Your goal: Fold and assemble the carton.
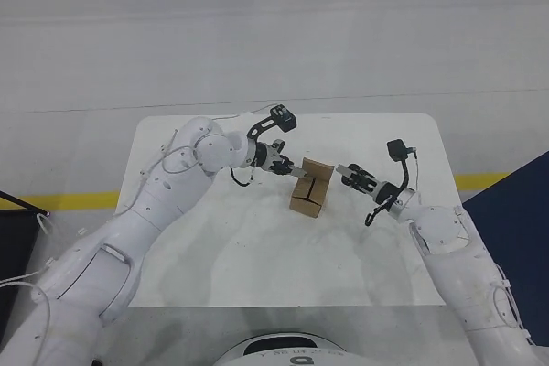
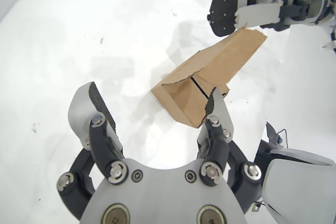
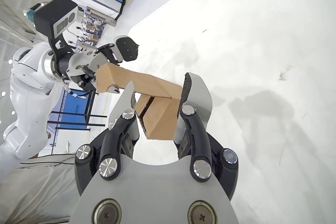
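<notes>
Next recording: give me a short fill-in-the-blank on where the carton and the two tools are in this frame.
1. The brown carton rests on a ____ table.
2. In the top view, the carton sits ____ the left tool and the right tool.
3. The left tool's jaws stand ____.
Missing words: white; between; open.

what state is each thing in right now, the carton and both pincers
carton: lying on the table, partly folded, one long flap raised, not closed up
left pincer: open, at one end of the carton
right pincer: open, at the carton's other end
</notes>
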